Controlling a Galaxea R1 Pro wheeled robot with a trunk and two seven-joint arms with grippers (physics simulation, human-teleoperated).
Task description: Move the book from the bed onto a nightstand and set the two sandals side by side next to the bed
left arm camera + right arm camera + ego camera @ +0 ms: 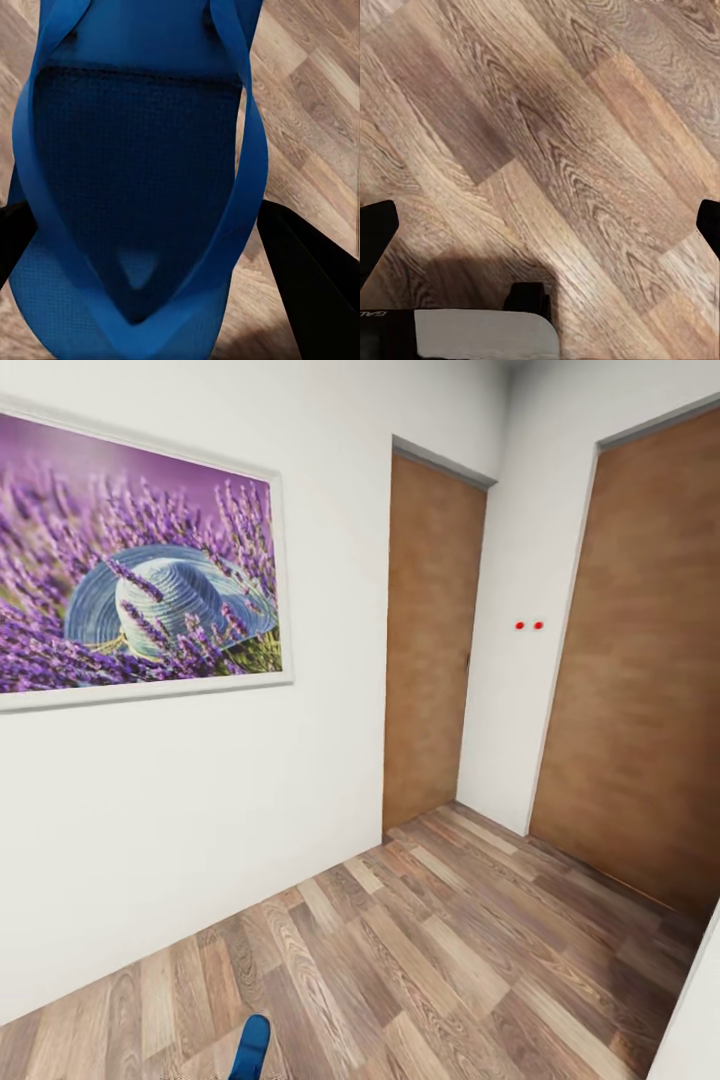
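Sandal (142,187) carried through a hallway.
It is clamped in the left end effector (150,247) for transport bedward; the right end effector (540,225) is held open above the floor (555,135).

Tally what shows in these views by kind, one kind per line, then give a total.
Brown doors: 2
Framed lavender picture: 1
Blue sandal: 1
Red dots on the wall: 2
Total: 6

White wall (200,810) with lavender picture (140,560) (white-framed), two wooden doors (432,640), plank floor (420,960).
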